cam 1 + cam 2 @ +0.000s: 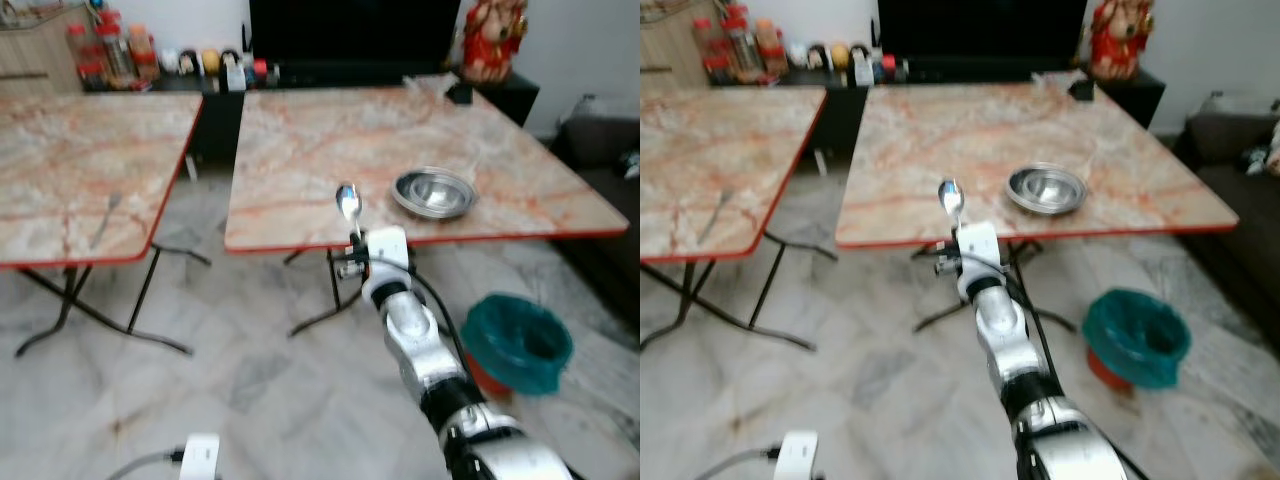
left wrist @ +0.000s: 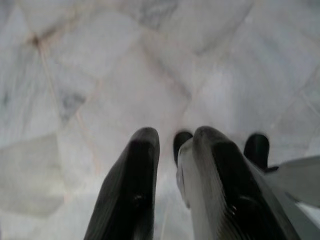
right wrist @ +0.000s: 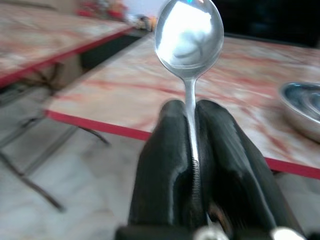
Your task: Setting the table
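Observation:
My right gripper (image 1: 354, 243) is shut on the handle of a silver spoon (image 1: 348, 203), which stands upright with its bowl on top. The gripper hovers at the front edge of the marble-topped table (image 1: 300, 130), just left of a steel bowl (image 1: 433, 193) resting on that table. In the right wrist view the spoon (image 3: 189, 35) rises from between the black fingers (image 3: 165, 150), with the steel bowl (image 3: 305, 107) off to one side. My left gripper (image 2: 175, 137) hangs low over the floor, a narrow gap between its fingers and nothing held.
A second marble table (image 1: 90, 150) stands to the left with a fork (image 1: 105, 220) on it. A teal bin (image 1: 515, 342) sits on the floor to the right of my arm. A dark cabinet with bottles (image 1: 110, 55) lines the back wall, and a sofa (image 1: 600, 150) is at the right.

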{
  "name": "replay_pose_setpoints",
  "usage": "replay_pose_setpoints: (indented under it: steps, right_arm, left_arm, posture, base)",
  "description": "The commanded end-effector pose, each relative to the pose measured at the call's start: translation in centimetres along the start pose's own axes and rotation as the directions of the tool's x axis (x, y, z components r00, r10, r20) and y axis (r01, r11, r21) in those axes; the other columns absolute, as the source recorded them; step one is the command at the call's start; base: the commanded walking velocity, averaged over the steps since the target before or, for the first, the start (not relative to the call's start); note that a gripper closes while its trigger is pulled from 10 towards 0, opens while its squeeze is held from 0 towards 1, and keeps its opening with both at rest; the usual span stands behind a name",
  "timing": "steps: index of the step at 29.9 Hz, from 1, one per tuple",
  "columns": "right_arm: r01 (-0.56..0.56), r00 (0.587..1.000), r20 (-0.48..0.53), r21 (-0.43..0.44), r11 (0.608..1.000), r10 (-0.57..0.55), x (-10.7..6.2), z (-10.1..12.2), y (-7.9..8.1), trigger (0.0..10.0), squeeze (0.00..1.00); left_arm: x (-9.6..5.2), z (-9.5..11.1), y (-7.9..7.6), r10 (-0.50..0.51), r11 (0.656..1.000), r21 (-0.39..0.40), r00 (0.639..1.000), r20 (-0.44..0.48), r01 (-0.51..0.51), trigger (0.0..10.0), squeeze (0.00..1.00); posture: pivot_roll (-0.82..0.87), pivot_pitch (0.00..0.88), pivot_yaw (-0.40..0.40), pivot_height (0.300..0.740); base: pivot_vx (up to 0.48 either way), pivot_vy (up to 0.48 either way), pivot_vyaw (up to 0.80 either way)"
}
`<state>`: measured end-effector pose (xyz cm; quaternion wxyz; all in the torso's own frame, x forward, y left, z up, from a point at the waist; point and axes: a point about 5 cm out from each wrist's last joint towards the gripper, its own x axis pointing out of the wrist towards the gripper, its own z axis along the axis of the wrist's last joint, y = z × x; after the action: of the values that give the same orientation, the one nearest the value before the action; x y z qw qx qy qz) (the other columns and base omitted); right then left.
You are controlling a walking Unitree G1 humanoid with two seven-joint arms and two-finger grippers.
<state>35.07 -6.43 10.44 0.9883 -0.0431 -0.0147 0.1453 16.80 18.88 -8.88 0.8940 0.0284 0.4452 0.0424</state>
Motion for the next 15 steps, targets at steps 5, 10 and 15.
replay_pose_setpoints:
  steps: [5,10,15]
  right_arm:
    - [0.005,1.0,0.012,-0.007,1.0,-0.005,0.32,0.57,-0.31,10.0,0.0]
    - [0.012,1.0,0.009,0.003,1.0,-0.012,0.33,0.55,-0.34,10.0,0.0]
    - [0.019,1.0,0.006,0.011,1.0,-0.019,0.35,0.54,-0.37,10.0,0.0]
  left_arm:
    - [0.1,0.6,0.01,-0.001,1.0,-0.019,1.0,0.028,0.001,10.0,0.0]
    - [0.11,0.69,0.12,0.008,1.0,-0.016,0.999,0.033,-0.007,10.0,0.0]
    - [0.11,0.7,0.2,0.009,1.0,-0.016,0.999,0.033,-0.008,10.0,0.0]
  posture:
    - [0.02,0.0,-0.021,0.74]
    - [0.02,0.0,-0.021,0.74]
    - [0.02,0.0,-0.02,0.74]
  base:
    - [0.0,0.0,0.0]
    - [0.158,0.0,0.0]
    - [0.271,0.0,0.0]
